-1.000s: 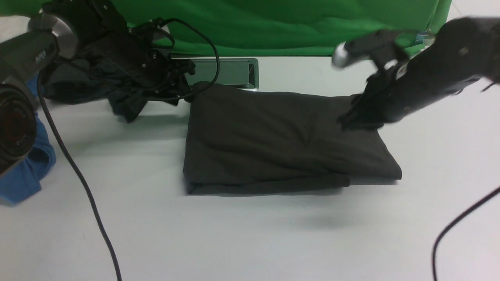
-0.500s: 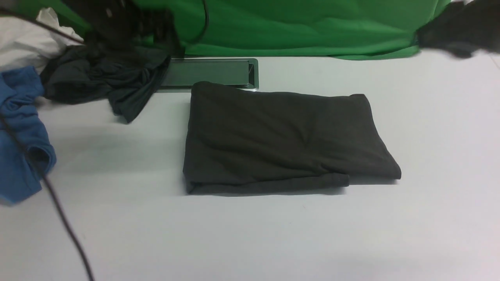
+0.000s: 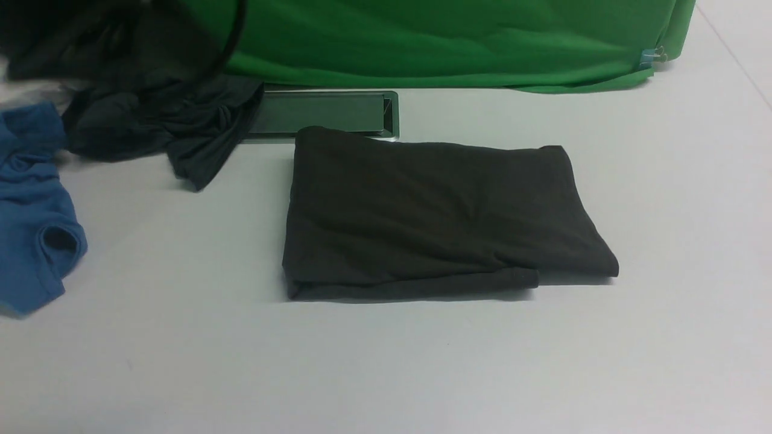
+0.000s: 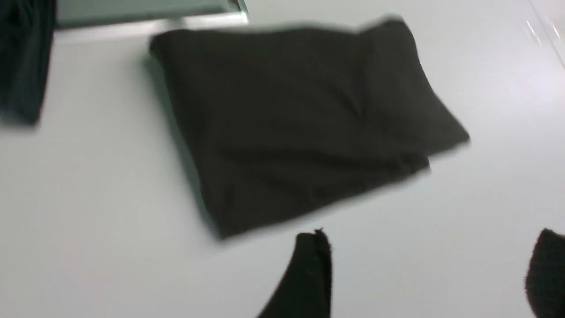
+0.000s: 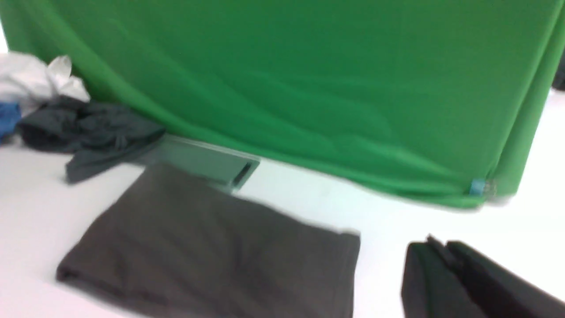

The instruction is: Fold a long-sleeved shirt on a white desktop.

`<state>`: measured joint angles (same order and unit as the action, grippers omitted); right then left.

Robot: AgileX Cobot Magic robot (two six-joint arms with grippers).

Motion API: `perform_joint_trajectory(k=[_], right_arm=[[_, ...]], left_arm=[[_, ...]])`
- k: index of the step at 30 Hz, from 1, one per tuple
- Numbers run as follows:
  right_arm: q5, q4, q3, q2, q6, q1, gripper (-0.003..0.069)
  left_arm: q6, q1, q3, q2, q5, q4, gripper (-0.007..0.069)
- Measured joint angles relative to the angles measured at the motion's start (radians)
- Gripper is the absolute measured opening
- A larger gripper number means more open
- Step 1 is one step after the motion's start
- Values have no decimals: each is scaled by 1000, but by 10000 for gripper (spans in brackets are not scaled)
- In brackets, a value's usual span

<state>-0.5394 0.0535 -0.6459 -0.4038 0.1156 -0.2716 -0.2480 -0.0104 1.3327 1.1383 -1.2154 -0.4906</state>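
White table (image 3: pixel 386 374) is carrying the folded long-sleeved shirt (image 3: pixel 434 214) at centre, long axis running 9-to-3 o'clock, neat folded edge facing 9. At 6 o'clock a lower layer is poking out; it is likely to loosen if nudged. Left claw (image 4: pixel 423 274) is hanging released, clear of cloth. Right claw (image 5: pixel 441 282) is clenched, empty. Green cloth (image 3: pixel 434 42) is hanging at 12.

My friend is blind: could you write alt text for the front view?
A dark long-sleeved shirt, folded into a rectangle, lies on a white desktop. A green cloth hangs behind, with a metal-framed hatch below it; a crumpled charcoal garment and a blue garment lie left.
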Motion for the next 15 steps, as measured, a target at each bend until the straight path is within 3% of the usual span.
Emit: perform_joint_trajectory(k=[2,6,11,15], right_arm=[[-5,0,48,56,-4,-12,20],[-3,-3,112,178,-7,-67,19],[23,-5,115,222,-8,-89,24],[24,-6,115,222,-8,-89,31]], left_arm=[[0,0,-95,-102,-1,0,535],[22,0,-352,-408,-9,2,336],[61,0,-526,-657,-19,23,66],[67,0,-548,-747,-18,23,17]])
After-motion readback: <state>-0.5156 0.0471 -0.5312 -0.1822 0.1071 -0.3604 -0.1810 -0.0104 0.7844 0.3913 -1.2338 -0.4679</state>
